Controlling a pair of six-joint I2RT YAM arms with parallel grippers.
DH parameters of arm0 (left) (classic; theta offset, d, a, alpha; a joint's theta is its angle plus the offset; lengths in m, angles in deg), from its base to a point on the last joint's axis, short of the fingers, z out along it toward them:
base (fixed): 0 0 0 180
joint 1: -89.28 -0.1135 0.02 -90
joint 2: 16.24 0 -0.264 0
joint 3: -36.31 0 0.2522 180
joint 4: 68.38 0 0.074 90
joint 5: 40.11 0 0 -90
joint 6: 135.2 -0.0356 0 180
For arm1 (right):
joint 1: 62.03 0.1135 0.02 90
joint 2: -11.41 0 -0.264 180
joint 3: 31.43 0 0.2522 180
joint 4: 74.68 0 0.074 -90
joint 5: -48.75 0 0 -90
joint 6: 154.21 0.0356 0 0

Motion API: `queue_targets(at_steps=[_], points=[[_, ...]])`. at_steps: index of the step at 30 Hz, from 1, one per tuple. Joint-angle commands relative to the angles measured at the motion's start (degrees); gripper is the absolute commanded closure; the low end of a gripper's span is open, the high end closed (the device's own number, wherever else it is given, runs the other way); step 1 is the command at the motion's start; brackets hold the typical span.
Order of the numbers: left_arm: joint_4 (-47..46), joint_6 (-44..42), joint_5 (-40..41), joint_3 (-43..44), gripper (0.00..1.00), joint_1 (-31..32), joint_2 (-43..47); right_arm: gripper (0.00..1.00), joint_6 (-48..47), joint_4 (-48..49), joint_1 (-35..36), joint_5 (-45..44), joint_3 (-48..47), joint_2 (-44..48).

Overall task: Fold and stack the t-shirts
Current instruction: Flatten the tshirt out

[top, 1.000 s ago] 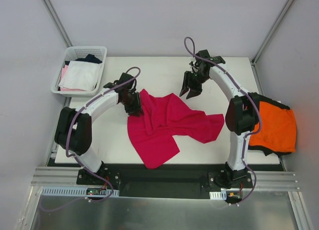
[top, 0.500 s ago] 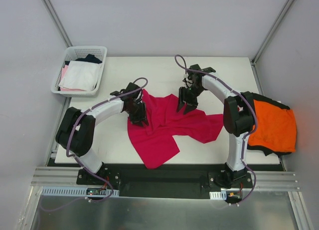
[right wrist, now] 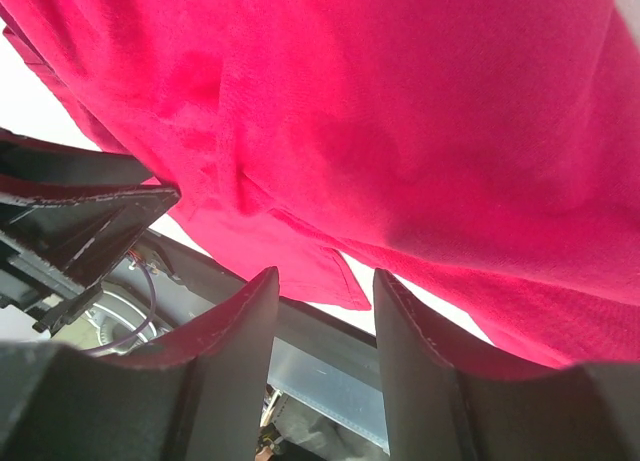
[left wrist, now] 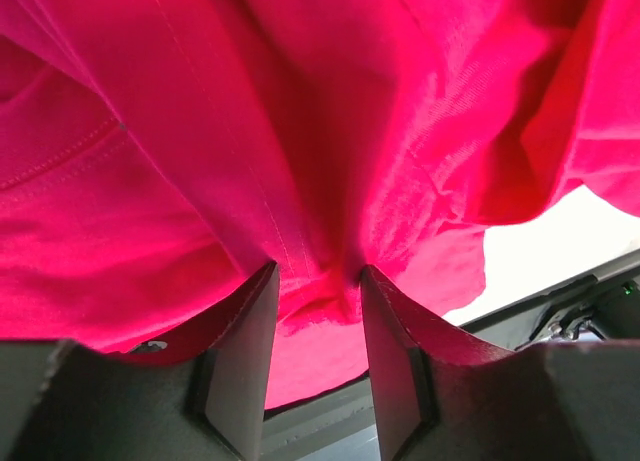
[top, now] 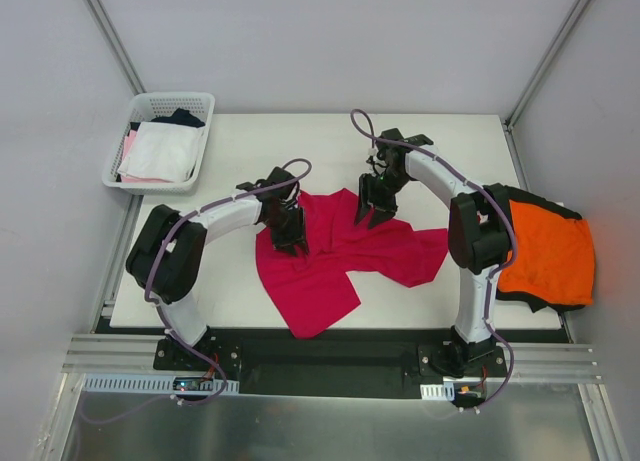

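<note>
The crimson t-shirt [top: 340, 246] lies crumpled and spread at the table's middle. My left gripper [top: 292, 243] is over its left part, open. Its tips press down into the cloth [left wrist: 300, 131], with a small ridge of fabric bulging between them at my left gripper [left wrist: 318, 271]. My right gripper [top: 375, 213] hovers at the shirt's far edge, open, with nothing between its fingers. In the right wrist view, the crimson cloth [right wrist: 420, 111] fills the space beyond my right gripper [right wrist: 325, 276]. The orange t-shirt [top: 555, 251] lies at the right edge on top of a black t-shirt [top: 512, 197].
A white mesh basket [top: 205, 103] with white and pink garments stands at the far left corner. The table's near edge and the black rail [top: 330, 346] run below the shirt. The right arm's elbow [top: 475, 231] stands next to the orange shirt.
My left gripper slid right and nearer across the shirt, jaws widening, and the shirt's far-left corner flattened. My right gripper came down and nearer, to the shirt's far edge, then held still.
</note>
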Motion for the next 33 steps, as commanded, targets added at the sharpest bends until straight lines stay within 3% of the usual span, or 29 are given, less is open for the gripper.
queue_targets(at_steps=[1, 11, 22, 33], points=[[0.70, -0.73, 2.37, 2.17, 0.60, -0.16, -0.93, 0.54, -0.94, -0.70, -0.22, 0.74, -0.12, 3.50], [3.42, -1.26, 9.31, 0.85, 0.57, -0.25, 1.09, 0.54, -1.38, -0.70, -0.31, 0.83, 1.11, 3.41], [3.86, -1.61, 10.37, -0.03, 0.57, -0.42, -0.40, 0.55, -0.68, -1.14, -0.22, 1.09, -0.30, 2.62], [-0.18, -4.68, -1.75, 1.38, 0.59, -0.51, -5.94, 0.55, 0.20, -1.41, 0.13, 1.27, -1.79, 1.66]])
